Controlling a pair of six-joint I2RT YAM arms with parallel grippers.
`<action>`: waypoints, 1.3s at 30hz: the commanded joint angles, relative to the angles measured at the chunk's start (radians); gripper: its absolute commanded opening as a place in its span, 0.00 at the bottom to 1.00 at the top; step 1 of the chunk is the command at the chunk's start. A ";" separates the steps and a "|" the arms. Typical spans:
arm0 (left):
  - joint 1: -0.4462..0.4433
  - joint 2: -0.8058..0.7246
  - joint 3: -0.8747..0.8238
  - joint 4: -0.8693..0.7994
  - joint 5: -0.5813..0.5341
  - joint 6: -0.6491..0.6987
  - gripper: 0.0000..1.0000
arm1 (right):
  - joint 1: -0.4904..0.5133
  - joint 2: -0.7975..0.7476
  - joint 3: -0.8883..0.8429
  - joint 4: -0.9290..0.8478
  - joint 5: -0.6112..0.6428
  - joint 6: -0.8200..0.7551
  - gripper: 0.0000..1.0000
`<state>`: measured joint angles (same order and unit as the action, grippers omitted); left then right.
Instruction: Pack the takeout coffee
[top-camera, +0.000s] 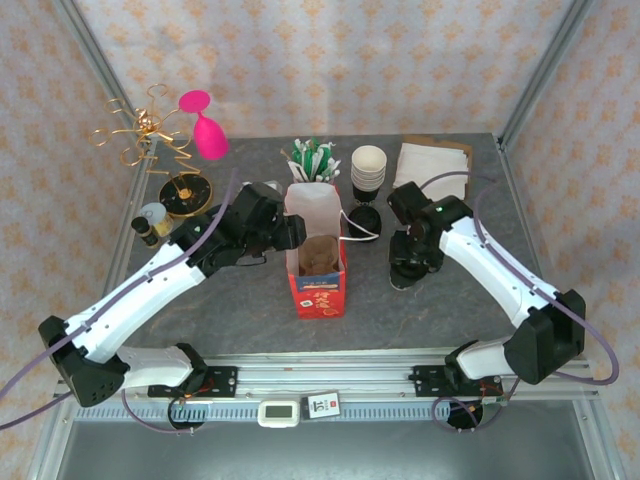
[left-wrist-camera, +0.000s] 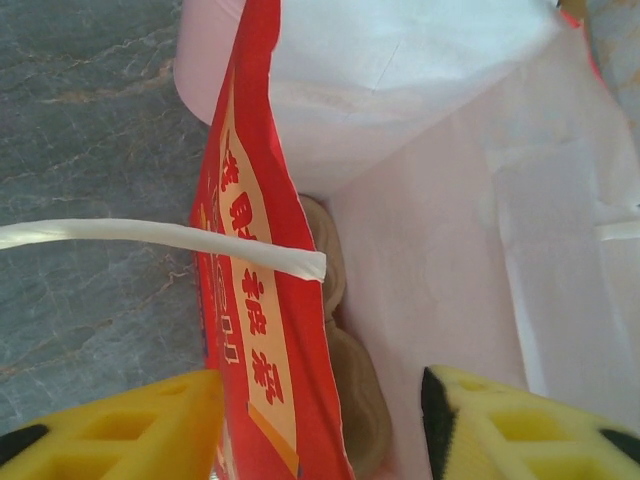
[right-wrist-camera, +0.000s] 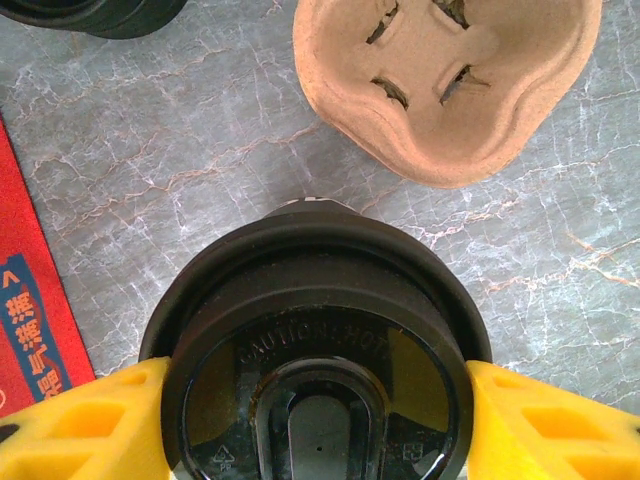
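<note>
Right wrist view: the takeout coffee (right-wrist-camera: 318, 350) stands upright on the grey table (right-wrist-camera: 180, 150). The right gripper (right-wrist-camera: 318, 410) is closing on it but still open, with its yellow fingers (right-wrist-camera: 90, 420) on either side of the black lid. I judge the cup light but easy to crush. The paper wall looks soft and the lid slick and liable to pop, so a gentle hold below the rim, kept upright, suits it. A pulp cup carrier (right-wrist-camera: 440, 90) lies just beyond, and the red bag (right-wrist-camera: 25, 310) is close on the left.

Top view: the bag stands open left of the coffee with a second carrier (top-camera: 318, 255) inside. A stack of lidless cups (top-camera: 368, 170) and a squat black piece (top-camera: 362, 217) sit farther back, out of the way. The left gripper (top-camera: 292, 232) is at the bag's left rim.

Left wrist view: its jaws are apart, straddling the bag's left wall without pinching it. A white string handle (left-wrist-camera: 150, 235) juts outward from that wall and could snag.
</note>
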<state>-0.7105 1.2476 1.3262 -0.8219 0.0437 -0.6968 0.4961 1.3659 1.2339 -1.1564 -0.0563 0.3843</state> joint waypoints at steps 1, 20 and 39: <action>0.009 0.023 0.053 -0.044 -0.041 0.032 0.46 | -0.006 -0.031 0.045 -0.054 0.019 0.015 0.61; 0.065 0.053 0.137 -0.169 -0.162 0.103 0.00 | 0.036 0.002 0.210 -0.138 -0.017 0.010 0.58; 0.181 0.042 0.106 -0.157 -0.132 0.169 0.00 | 0.179 0.080 0.418 -0.152 -0.078 0.067 0.56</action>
<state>-0.5507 1.3003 1.4376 -0.9810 -0.0837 -0.5640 0.6716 1.4498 1.6039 -1.2804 -0.1326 0.4309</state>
